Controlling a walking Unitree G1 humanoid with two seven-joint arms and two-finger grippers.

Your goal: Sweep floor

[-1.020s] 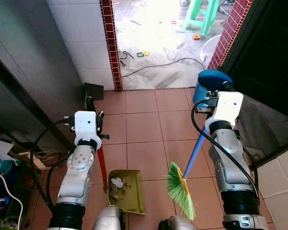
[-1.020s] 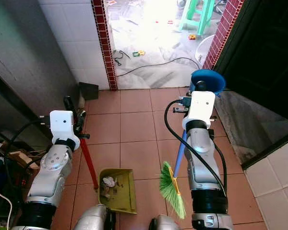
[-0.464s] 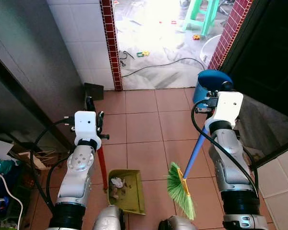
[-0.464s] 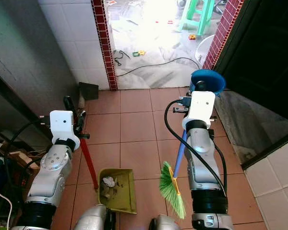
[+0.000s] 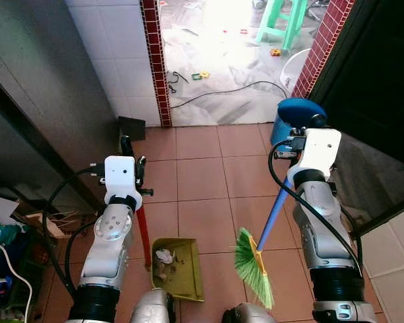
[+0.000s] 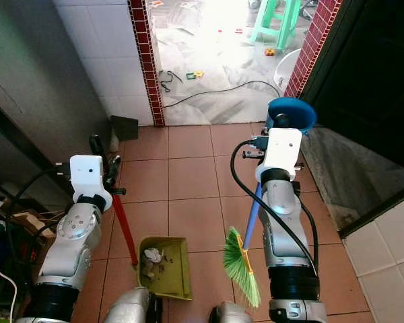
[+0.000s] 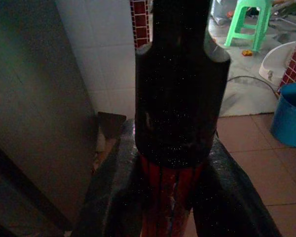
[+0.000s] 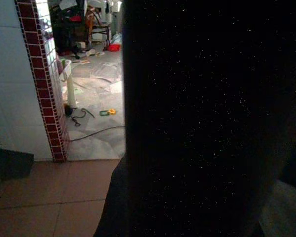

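An olive-green dustpan (image 5: 177, 268) sits on the terracotta tiles close in front of me, with crumpled scraps and dirt in it. Its red handle (image 5: 143, 232) rises to my left gripper (image 5: 130, 160), which is shut on it. In the left wrist view the black fingers (image 7: 113, 197) clamp the red handle (image 7: 167, 207) under its black cap (image 7: 180, 98). My right gripper (image 5: 301, 133) is shut on the broom's blue handle (image 5: 273, 215). The green bristles (image 5: 250, 266) hang tilted just right of the dustpan. The right wrist view is mostly dark, close behind the handle (image 8: 202, 123).
A blue bucket (image 5: 289, 116) stands by my right gripper, at a red brick pillar. Another brick-edged pillar (image 5: 156, 60) frames a doorway to a bright littered floor with a black cable (image 5: 229, 91), a green stool (image 5: 283, 20) and a white basin (image 5: 293, 67). Clutter (image 5: 7, 235) lies at left.
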